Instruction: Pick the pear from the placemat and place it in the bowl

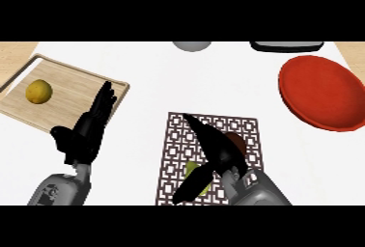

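The right hand (pixel 217 149) hangs with fingers spread over the small, round, slippery-looking pear (pixel 194 174) on the placemat (pixel 246 126), so I'd grab its fat middle.

My left hand (pixel 84 132): black, open, fingers straight and held close together, pointing up and a little right; thumb spread out to the left. Its grey forearm (pixel 63 189) rises from the lower left edge.

My right hand (pixel 214 152): black, open, fingers stretched long toward the upper left, thumb angled down and left, well apart from them. Its grey forearm (pixel 258 190) comes in from the lower edge, right of centre, tilted leftward.

The two hands are apart, neither touching the other.
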